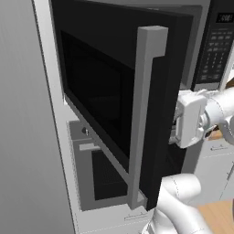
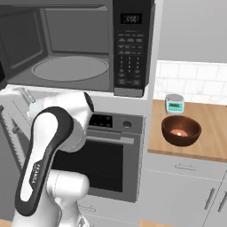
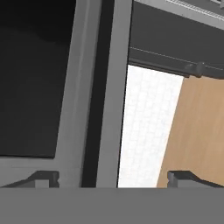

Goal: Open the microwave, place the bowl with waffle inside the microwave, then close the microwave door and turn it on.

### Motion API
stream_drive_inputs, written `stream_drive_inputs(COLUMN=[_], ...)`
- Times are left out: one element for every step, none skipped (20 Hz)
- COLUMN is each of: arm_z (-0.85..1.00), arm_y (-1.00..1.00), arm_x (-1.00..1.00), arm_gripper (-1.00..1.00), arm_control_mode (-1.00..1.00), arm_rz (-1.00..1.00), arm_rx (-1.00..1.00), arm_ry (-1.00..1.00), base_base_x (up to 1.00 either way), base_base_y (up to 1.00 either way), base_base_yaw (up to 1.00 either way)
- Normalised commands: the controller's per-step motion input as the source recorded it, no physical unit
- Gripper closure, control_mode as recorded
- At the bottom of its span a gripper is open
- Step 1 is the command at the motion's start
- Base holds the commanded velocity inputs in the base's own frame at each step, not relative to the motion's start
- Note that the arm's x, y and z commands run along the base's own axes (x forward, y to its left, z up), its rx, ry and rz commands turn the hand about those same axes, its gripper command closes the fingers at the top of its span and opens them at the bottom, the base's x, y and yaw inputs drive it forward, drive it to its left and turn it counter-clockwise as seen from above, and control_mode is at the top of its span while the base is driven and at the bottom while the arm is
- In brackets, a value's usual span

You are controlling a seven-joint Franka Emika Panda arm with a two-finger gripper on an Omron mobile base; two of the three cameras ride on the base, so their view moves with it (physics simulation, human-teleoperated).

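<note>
The microwave (image 2: 80, 48) is open, and its cavity shows a round grey turntable (image 2: 70, 68) beside the black keypad strip (image 2: 130, 48). The microwave door (image 1: 109, 91) is swung wide out, its tall grey bar handle (image 1: 144, 114) facing the left base camera. My gripper (image 1: 176, 130) sits just behind the door's free edge. In the hand view my gripper (image 3: 113, 179) is open, the fingertips (image 3: 43, 177) wide apart with nothing between them. The dark brown bowl with the waffle (image 2: 181, 131) rests on the wooden counter (image 2: 208, 133), to the right of the microwave.
The steel-fronted oven (image 2: 106, 155) with its horizontal handle is below the microwave. A small grey timer (image 2: 174, 104) stands behind the bowl against the white tiled wall. A tall grey panel (image 1: 23, 137) is at the left, and my arm (image 2: 48, 146) stands before the oven.
</note>
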Motion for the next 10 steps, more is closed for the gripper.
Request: stream_drive_inputs(arm_z=[-0.15,-0.15,-0.18,-0.20,-0.29,-0.33,-0.36,-0.38,-0.39,-0.39], arm_y=[-1.00,-1.00,-1.00,-1.00,-1.00,-1.00,-1.00,-1.00,-1.00,-1.00], arm_x=[-0.05,-0.05,-0.06,-0.06,-0.05,-0.04,-0.01,0.00,0.00,0.00], arm_gripper=[-1.00,-1.00,-1.00,-1.00,-1.00,-1.00,-1.00,-1.00,-1.00,-1.00], arm_control_mode=[-1.00,-1.00,-1.00,-1.00,-1.00,-1.00,-1.00,-1.00,-1.00,-1.00], arm_rz=[-0.20,-0.21,-0.21,-0.21,-0.21,-0.23,-0.24,-0.25,-0.26,-0.26], arm_rx=[-0.03,-0.03,-0.04,-0.05,-0.07,-0.09,-0.10,-0.11,-0.12,-0.12], arm_ry=[-0.15,-0.15,-0.16,-0.17,-0.19,-0.21,-0.22,-0.23,-0.24,-0.24], base_base_x=[0.00,0.00,0.00,0.00,0.00,0.00,0.00,0.00,0.00,0.00], base_base_y=[0.00,0.00,0.00,0.00,0.00,0.00,0.00,0.00,0.00,0.00], base_base_yaw=[0.00,0.00,0.00,0.00,0.00,0.00,0.00,0.00,0.00,0.00])
